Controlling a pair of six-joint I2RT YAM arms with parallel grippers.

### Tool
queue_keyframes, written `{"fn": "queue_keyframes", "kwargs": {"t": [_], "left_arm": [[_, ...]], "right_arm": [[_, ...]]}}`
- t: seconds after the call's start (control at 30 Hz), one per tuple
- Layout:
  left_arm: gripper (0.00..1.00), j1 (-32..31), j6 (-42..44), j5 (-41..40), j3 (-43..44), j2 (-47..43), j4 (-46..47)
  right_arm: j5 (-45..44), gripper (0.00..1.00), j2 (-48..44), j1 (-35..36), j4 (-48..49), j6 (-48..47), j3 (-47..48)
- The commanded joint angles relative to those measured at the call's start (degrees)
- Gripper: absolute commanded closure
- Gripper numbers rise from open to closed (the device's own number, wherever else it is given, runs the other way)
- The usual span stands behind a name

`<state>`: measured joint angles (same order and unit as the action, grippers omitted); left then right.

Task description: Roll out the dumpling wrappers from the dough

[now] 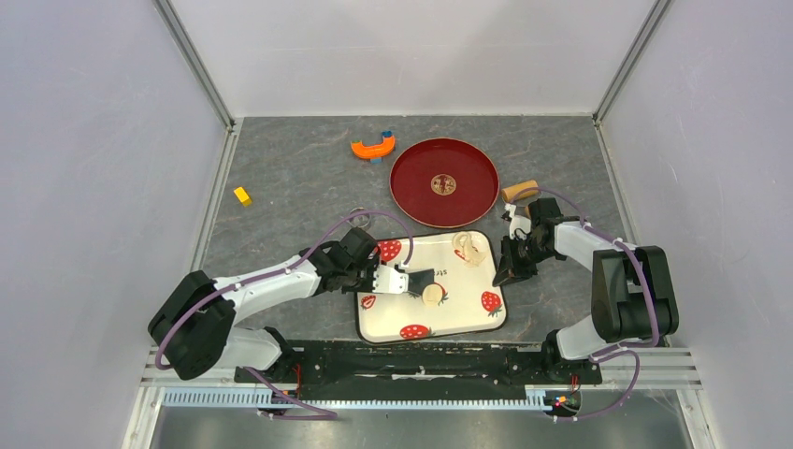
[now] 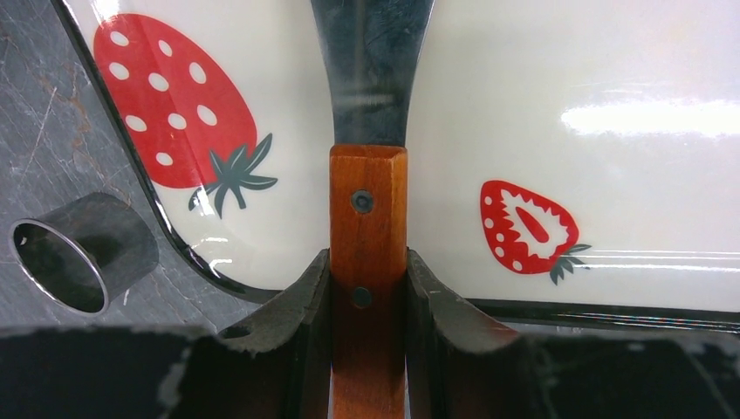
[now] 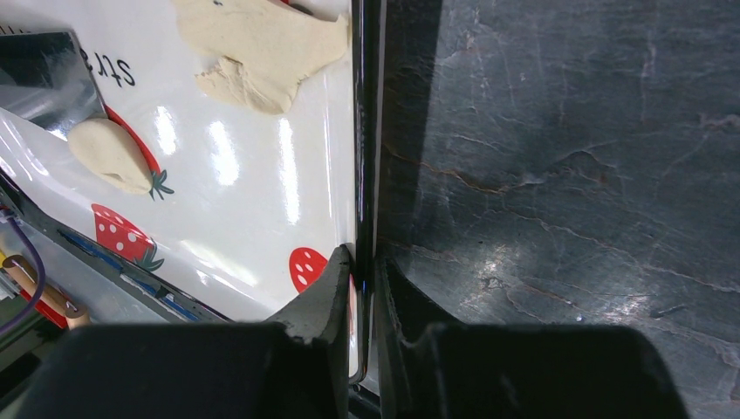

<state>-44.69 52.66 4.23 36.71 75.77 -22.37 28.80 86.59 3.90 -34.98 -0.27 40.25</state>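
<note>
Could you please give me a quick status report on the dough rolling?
Left fingers shut on scraper, blade by dough. Right fingers clamp tray rim. One wrapper flattened. Roller off tray.

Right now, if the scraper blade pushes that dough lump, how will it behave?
The dough likely squashes rather than rolls: its edges look soft and slumped. It may slide some, since the tray looks glossy. Probably light, being small.

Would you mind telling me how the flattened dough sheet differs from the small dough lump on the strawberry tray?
The dough sheet is thin and flat with a ragged edge; the dough lump is smooth and round. The sheet spreads wider than the lump. The sheet lies near the tray's far-right corner, the lump beside the scraper. Both are pale cream on the tray.
</note>
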Motion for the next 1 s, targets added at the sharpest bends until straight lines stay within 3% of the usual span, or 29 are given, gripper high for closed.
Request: {"fn": "queue_keyframes", "kwargs": {"t": [0.0,0.57,0.97], "left_arm": [[0.98,0.2,-2.9,2.6,0.0,-0.5,3.2],[0.98,0.1,4.5,5.5,0.0,-1.8,-0.1],[0.98,0.1,4.9,5.4,0.7,-0.7,-0.1]], "right_arm": [[-1.7,1.0,0.6,0.3,0.2,-1.7,-0.6],[-1.5,1.0,1.0,0.3,0.1,-1.8,0.0],[-1.6,1.0,1.2,0.3,-0.2,-1.8,0.4]]}}
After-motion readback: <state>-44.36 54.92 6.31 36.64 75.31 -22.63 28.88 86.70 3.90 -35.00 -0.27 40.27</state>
